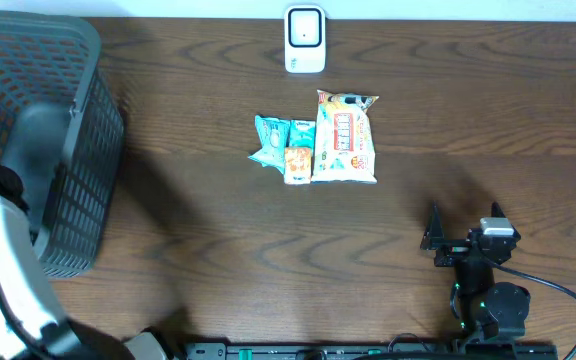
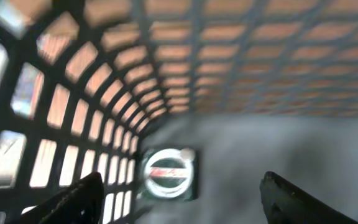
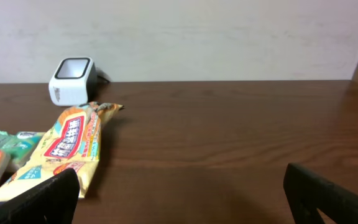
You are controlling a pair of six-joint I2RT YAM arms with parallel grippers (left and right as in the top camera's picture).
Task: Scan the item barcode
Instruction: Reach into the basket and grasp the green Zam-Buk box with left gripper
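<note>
Here, at the left edge of the table, the left gripper hangs inside the grey mesh basket with its fingers spread and empty. A small green-and-white packet lies flat on the basket floor just beyond them, between the two tips and touching neither. At mid-table a teal packet, a small orange packet and a larger yellow snack bag lie side by side before the white scanner, while at the right the right gripper hangs above the table, fingers wide apart and holding nothing, well apart from the bags.
</note>
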